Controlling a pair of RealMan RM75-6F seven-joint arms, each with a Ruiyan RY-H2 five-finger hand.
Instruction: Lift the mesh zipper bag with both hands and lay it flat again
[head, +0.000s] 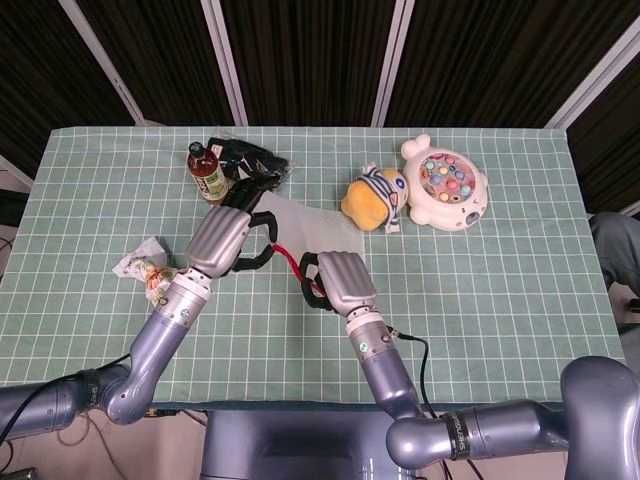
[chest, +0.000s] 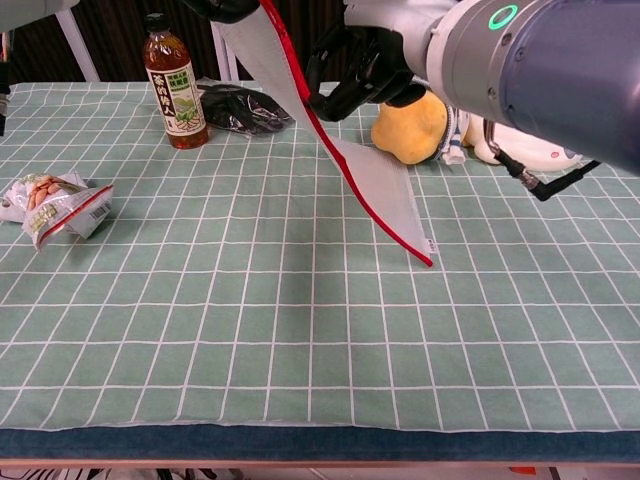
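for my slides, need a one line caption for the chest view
Both hands, right hand and left hand, hold the mesh zipper bag up by its red edge, lower corner near the table.

White mesh bag (chest: 385, 195), red zipper edge; green white-gridded tablecloth (chest: 250, 330).

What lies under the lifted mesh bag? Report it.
Under the raised mesh zipper bag only the green checked tablecloth shows. The bag's lower corner still looks to touch the cloth. What lies beyond its far side is covered.
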